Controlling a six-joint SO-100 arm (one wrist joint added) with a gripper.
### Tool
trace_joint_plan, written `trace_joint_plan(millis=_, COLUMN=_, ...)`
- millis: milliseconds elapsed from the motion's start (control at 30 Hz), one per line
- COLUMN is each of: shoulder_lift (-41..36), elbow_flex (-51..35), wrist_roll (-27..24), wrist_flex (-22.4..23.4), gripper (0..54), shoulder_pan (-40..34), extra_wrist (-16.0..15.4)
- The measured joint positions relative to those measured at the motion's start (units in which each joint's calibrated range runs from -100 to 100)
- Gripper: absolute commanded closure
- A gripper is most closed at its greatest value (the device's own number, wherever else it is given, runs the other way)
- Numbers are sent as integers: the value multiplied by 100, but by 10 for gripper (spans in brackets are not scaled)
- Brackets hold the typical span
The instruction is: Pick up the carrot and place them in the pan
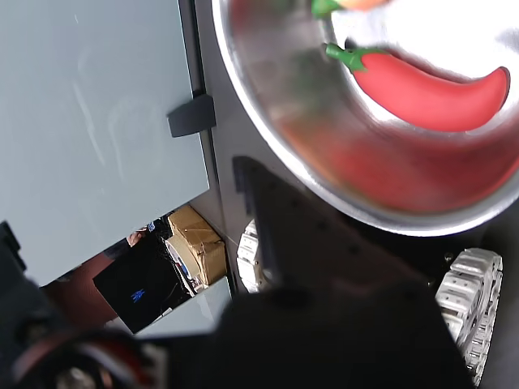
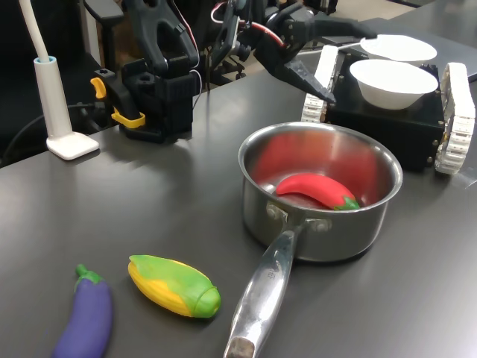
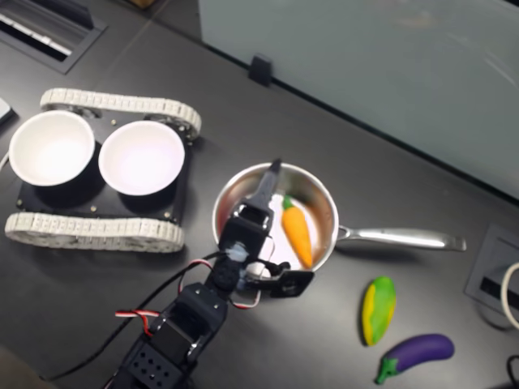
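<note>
Dark tabletop point(image 2: 149, 194): one pan point(image 3: 324, 212) holding one carrot point(image 3: 296, 231), one chili point(image 2: 317, 190); jaws released, empty.

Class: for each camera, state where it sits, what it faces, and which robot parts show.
Wrist view: on the arm, looking down at the pan rim and chili; the tool shows.
First exterior view: low at the table's edge, facing the arm across the pan.
Second exterior view: overhead, looking down; the arm rises from the bottom edge.
Shared: all show the pan.
</note>
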Motion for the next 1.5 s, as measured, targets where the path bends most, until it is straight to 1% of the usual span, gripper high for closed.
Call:
trace_joint_plan(millis=167, shoulder_lift=-51, elbow_flex=0, wrist_roll=-5, wrist_flex=25, gripper=25, shoulder_pan=11, extra_wrist=0)
trace_joint_plan(millis=267, shoulder_lift=-109, elbow_flex=0, wrist_roll=-34, wrist_flex=25, gripper=23, shoulder_pan=0, extra_wrist=0)
trace_joint_plan(millis=367, shoulder_lift=-202, elbow_flex=-9, wrist_roll=-63, wrist_flex=25, gripper=38, shoulder_pan=0, extra_wrist=0)
trace_joint_plan(millis=467, shoulder_lift=-303, elbow_flex=-9, wrist_roll=-63, wrist_flex=25, gripper=80, shoulder_pan=0, extra_wrist=0)
trace_joint_plan(millis=500, shoulder_lift=-354, elbow_flex=-9, wrist_roll=-63, wrist_flex=25, gripper=101, shoulder_pan=0, extra_wrist=0)
trace_joint_plan(millis=633, shoulder_lift=-640, elbow_flex=226, wrist_roll=-63, wrist_flex=8, gripper=215, shoulder_pan=0, extra_wrist=0)
trace_joint_plan(millis=667, shoulder_lift=-707, elbow_flex=253, wrist_roll=-63, wrist_flex=8, gripper=269, shoulder_pan=0, extra_wrist=0)
trace_joint_plan(millis=733, shoulder_lift=-850, elbow_flex=290, wrist_roll=-59, wrist_flex=0, gripper=317, shoulder_pan=0, extra_wrist=0)
trace_joint_plan(millis=833, shoulder_lift=-1094, elbow_flex=317, wrist_roll=-49, wrist_flex=-8, gripper=440, shoulder_pan=0, extra_wrist=0)
trace_joint_plan(millis=867, shoulder_lift=-1178, elbow_flex=353, wrist_roll=-39, wrist_flex=-8, gripper=472, shoulder_pan=0, extra_wrist=0)
trace_joint_plan(millis=933, shoulder_lift=-1305, elbow_flex=407, wrist_roll=0, wrist_flex=-8, gripper=499, shoulder_pan=0, extra_wrist=0)
trace_joint_plan(millis=1100, shoulder_lift=-1566, elbow_flex=416, wrist_roll=59, wrist_flex=-8, gripper=536, shoulder_pan=-11, extra_wrist=0)
trace_joint_plan(millis=1333, shoulder_lift=-1961, elbow_flex=416, wrist_roll=44, wrist_flex=8, gripper=536, shoulder_pan=-88, extra_wrist=0)
trace_joint_plan(millis=1500, shoulder_lift=-2483, elbow_flex=416, wrist_roll=-24, wrist_flex=314, gripper=536, shoulder_pan=-286, extra_wrist=0)
